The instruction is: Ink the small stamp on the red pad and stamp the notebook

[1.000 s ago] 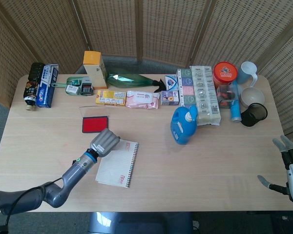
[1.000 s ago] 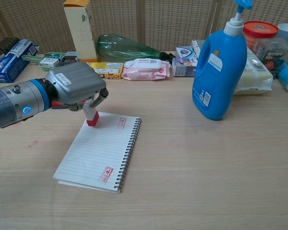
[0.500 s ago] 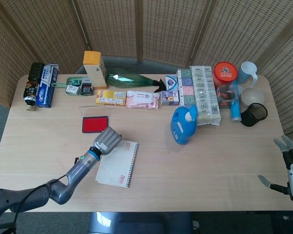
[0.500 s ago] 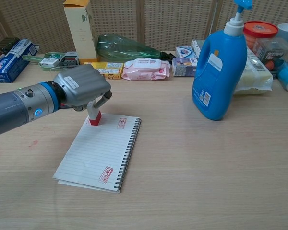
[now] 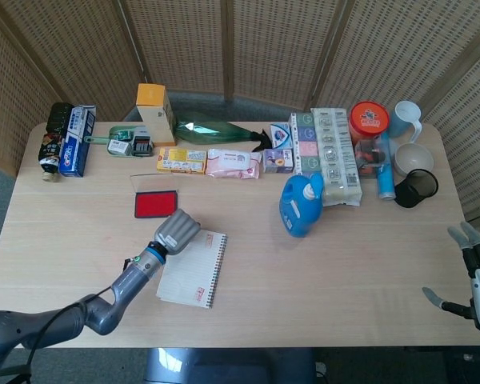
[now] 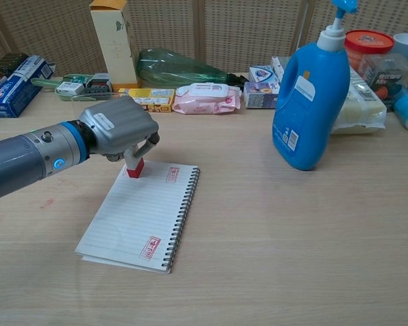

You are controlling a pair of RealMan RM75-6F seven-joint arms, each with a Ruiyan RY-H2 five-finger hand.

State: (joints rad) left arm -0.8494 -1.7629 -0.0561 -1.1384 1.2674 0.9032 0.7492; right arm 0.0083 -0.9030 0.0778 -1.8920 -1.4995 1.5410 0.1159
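My left hand (image 6: pixel 119 129) (image 5: pixel 177 230) grips the small stamp (image 6: pixel 134 165), a white stem with a red base. The stamp's base sits at the top left corner of the open spiral notebook (image 6: pixel 139 216) (image 5: pixel 192 269); I cannot tell if it touches the page. Two red stamp marks show on the page, one near the top (image 6: pixel 173 174) and one near the bottom (image 6: pixel 149 248). The red ink pad (image 5: pixel 156 204) lies just beyond the notebook; in the chest view my hand hides it. My right hand (image 5: pixel 472 280) hangs off the table's right edge with fingers spread and nothing in it.
A blue detergent bottle (image 6: pixel 309 92) (image 5: pixel 301 205) stands right of the notebook. A row of boxes, a green bottle (image 6: pixel 180 68), tissue packs and a tall carton (image 6: pixel 114 42) lines the back. Cups and a red-lidded jar (image 5: pixel 370 120) sit at the back right.
My left hand has shifted slightly toward the notebook's upper left corner and lowered the stamp a little. The right hand has stayed put.
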